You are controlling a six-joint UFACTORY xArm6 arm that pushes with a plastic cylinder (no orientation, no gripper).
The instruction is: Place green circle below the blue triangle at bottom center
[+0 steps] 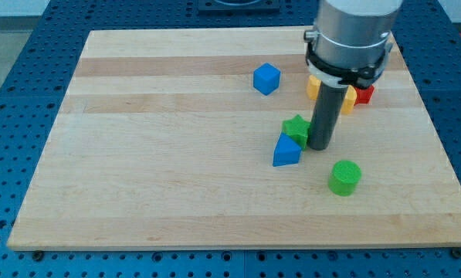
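Camera view shows the green plastic circle block (344,177) lying toward the view's lower right on our pale wooden tabletop (161,154), apart from the blue plastic triangle block (286,150) up and to its left. Our tool is a plain dark rod with nothing to open or close; my tip (320,146) rests just right of the green star-shaped block (296,128). Farther up sit a blue cube (266,78), yellow blocks (347,100) and a red block (364,94).

Two blue blocks (266,78) (286,150), two green (344,177) (296,128), two yellow (313,86) (348,100), one red (364,93).
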